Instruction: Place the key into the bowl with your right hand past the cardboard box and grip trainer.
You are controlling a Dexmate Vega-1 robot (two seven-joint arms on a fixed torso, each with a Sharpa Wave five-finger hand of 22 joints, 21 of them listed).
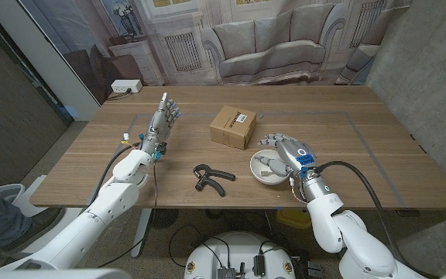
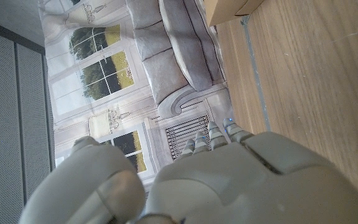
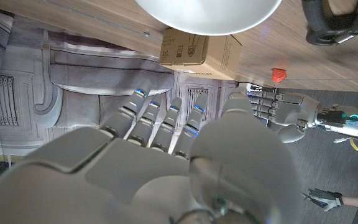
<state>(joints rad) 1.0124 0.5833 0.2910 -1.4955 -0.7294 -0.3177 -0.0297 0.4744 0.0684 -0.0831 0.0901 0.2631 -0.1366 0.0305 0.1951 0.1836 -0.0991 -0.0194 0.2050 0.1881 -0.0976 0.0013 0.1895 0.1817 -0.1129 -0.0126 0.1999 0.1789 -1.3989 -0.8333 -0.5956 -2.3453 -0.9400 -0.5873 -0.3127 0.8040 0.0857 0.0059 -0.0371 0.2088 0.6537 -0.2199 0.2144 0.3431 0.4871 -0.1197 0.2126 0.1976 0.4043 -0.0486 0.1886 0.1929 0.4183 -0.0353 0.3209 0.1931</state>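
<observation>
right hand hovers just over the white bowl, fingers spread and holding nothing that can be seen. a small pale object lies inside the bowl under the fingers; it is probably the key, so the placing seems done. cardboard box and black grip trainer sit beside this hand on the counter. what is left is probably only to draw the hand back.

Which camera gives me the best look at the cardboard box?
The head view: the cardboard box shows whole on the table, with a label on top. The right wrist view shows one printed side of it beyond the bowl. The left wrist view catches only a corner at the picture's edge.
</observation>
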